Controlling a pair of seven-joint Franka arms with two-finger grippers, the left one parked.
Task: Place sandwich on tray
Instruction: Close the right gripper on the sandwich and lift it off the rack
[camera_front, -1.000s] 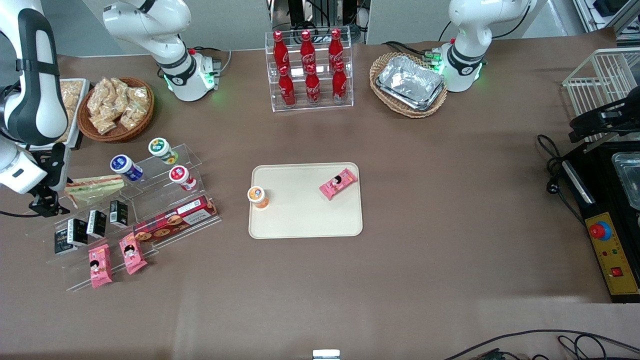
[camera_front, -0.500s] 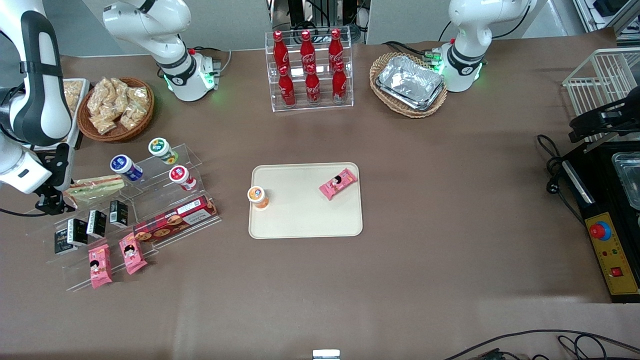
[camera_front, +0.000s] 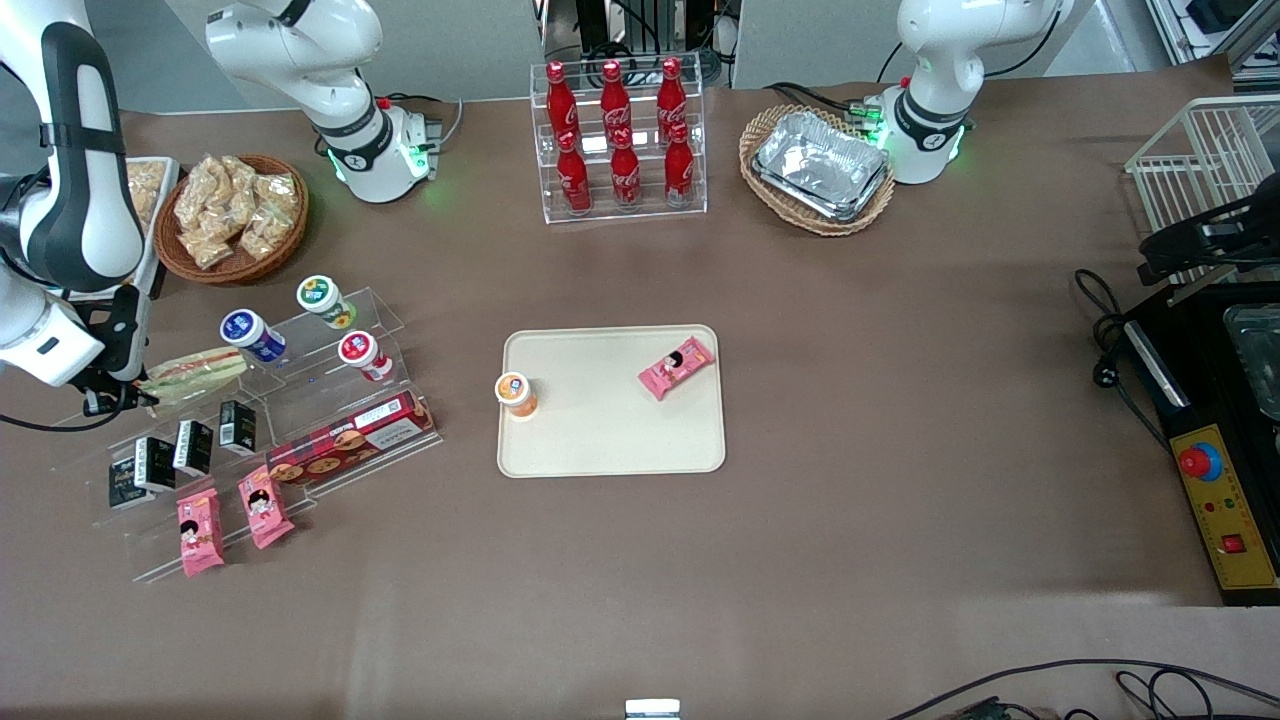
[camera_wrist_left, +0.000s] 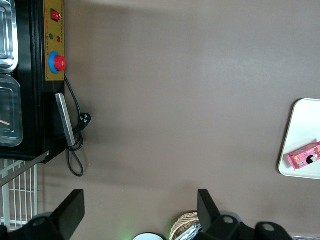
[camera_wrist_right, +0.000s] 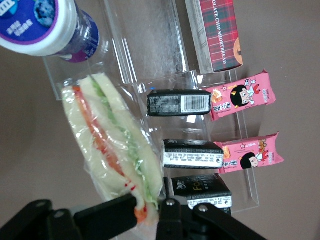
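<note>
The plaid biscuit box (camera_wrist_right: 218, 34) reads "CHOCOLATE CHIP SHORTBREAD".

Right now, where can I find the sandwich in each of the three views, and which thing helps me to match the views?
Front view: the sandwich lies on the clear stand, toward the working arm's end of the table; the gripper is at its tip.
Right wrist view: the sandwich lies beside the blue-lidded cup, its tip between the gripper's fingers.
Left wrist view: not in it.
Shared landmark: the blue-lidded cup.
</note>
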